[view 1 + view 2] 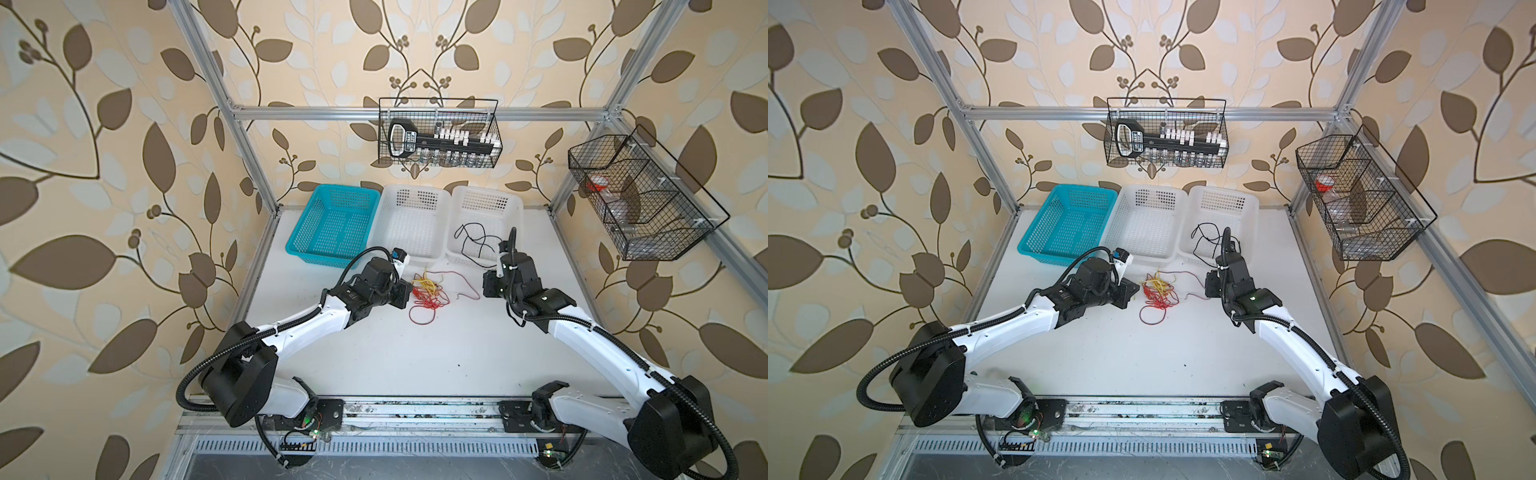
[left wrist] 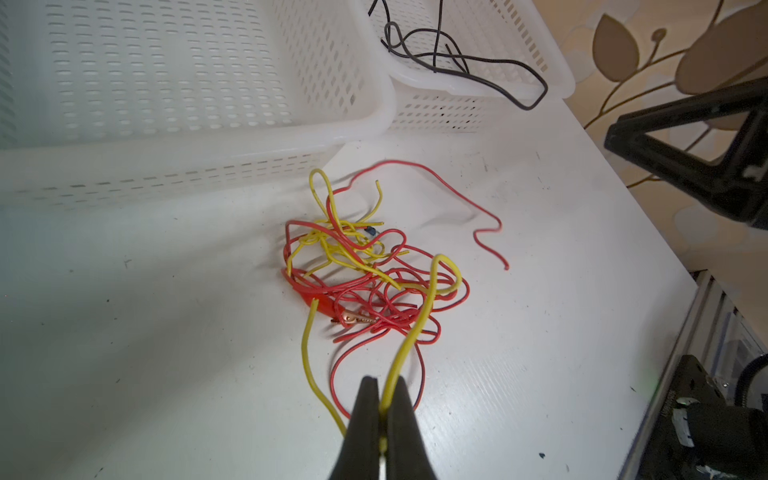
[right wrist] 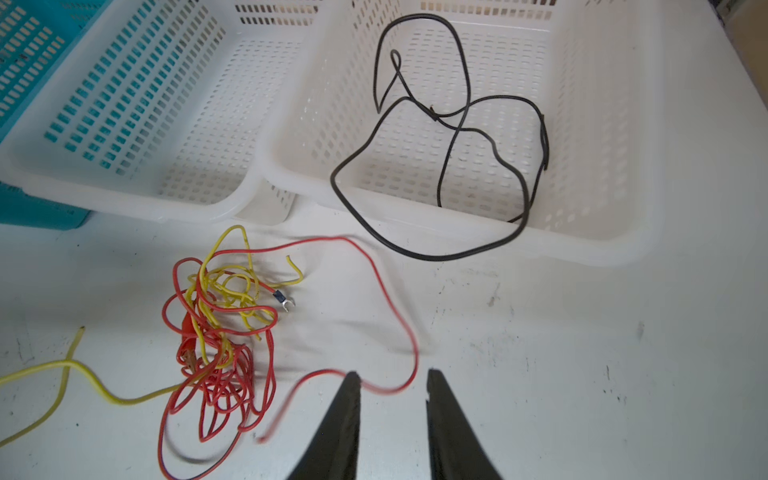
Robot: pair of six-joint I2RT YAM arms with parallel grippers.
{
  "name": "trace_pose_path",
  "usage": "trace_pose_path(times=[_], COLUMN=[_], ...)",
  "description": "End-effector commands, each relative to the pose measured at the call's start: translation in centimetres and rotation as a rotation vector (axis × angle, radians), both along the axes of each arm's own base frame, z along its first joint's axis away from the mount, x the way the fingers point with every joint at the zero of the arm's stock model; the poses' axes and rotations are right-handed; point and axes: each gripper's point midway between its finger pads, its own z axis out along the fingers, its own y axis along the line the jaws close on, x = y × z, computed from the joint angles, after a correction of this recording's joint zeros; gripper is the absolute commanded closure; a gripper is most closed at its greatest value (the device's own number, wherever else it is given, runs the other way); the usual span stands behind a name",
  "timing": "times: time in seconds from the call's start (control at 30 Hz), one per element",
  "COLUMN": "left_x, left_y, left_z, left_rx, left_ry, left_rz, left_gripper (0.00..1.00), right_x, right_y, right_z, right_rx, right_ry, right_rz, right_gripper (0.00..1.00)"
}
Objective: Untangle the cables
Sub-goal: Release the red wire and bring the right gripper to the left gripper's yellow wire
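- the left claw (image 2: 380, 384) is pressed together on a loop of the yellow cable (image 2: 405, 349), likely to anchor it or draw it out of the tangle (image 2: 365, 282).
- the right claw (image 3: 390, 374) is spread; a free stretch of the red cable (image 3: 409, 328) runs between its jaws, unpinched, probably lined up for a pull the opposite way.
- the red-and-yellow tangle lies on the surface (image 2: 166, 332) between the claws, just before the baskets.
- the black cable (image 3: 457, 124) sits apart in the right basket (image 3: 582, 249), one loop spilling over its rim.
- a red clip (image 2: 353, 320) and a fork terminal (image 3: 286, 305) inside the tangle could snag.
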Motion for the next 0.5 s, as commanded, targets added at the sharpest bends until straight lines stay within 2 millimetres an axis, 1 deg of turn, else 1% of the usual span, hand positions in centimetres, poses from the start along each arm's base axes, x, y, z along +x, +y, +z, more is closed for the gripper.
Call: trace_pose_path(times=[0.0,0.07,0.13,0.27,0.47], left_x=[0.8,0.8,0.8,0.8,0.8], left_y=[-1.2,-1.2,-1.4,-1.6,-1.7], left_z=[3.3,3.3,3.3,3.4,3.6], left_rx=[-0.067,-0.073,-0.080,-0.085,-0.087], left_ry=[-0.078,-0.075,-0.073,-0.066,-0.064], left_rz=[-0.032,-0.030,-0.033,-0.041,-0.044], left_gripper=[1.00,1.00,1.00,1.00,1.00], right_x=[0.5,0.5,0.4,-0.1,-0.3], right_y=[2.2,3.6,5.5,9.1,12.8], right_z=[1.2,1.5,1.7,1.1,-0.7], right_rx=[0.028,0.054,0.081,0.089,0.145], right_ry=[-0.042,-0.053,-0.060,-0.058,-0.031], right_rz=[0.101,0.162,0.246,0.390,0.510], right_gripper=[0.62,0.57,0.52,0.46,0.45])
